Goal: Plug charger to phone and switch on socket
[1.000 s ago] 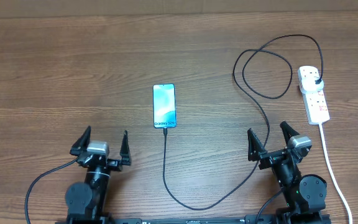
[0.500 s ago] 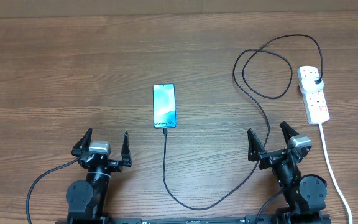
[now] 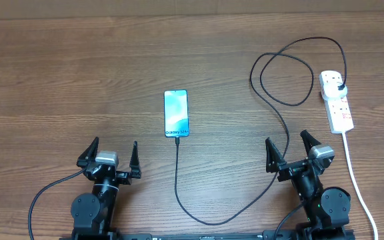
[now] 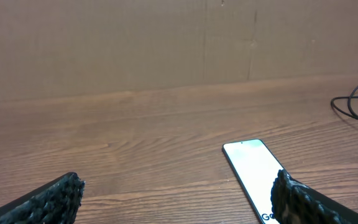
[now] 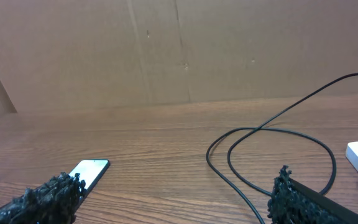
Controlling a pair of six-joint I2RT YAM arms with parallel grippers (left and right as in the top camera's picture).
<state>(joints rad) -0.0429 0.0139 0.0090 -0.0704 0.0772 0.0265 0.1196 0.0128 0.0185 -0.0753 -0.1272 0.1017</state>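
The phone point(image 3: 176, 113) lies flat in the middle of the tabletop point(image 3: 79, 73), with its blue screen facing up. The thin black charger point(image 3: 177, 173) touches the phone's near end. It bends by the front edge and makes a loop. Its black plug sits in the white socket point(image 3: 340, 111) near the right edge.

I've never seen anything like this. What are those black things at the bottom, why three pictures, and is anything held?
Those are two robot arms, seen from above. Each ends in a two-fingered tool: the left tool and the right tool, both open, holding nothing. The other pictures come from cameras on each wrist; the dark shapes in their bottom corners are that tool's own fingers. On the table lie a phone, a black charger cable reaching its lower edge, and a white socket strip with the black plug in it.
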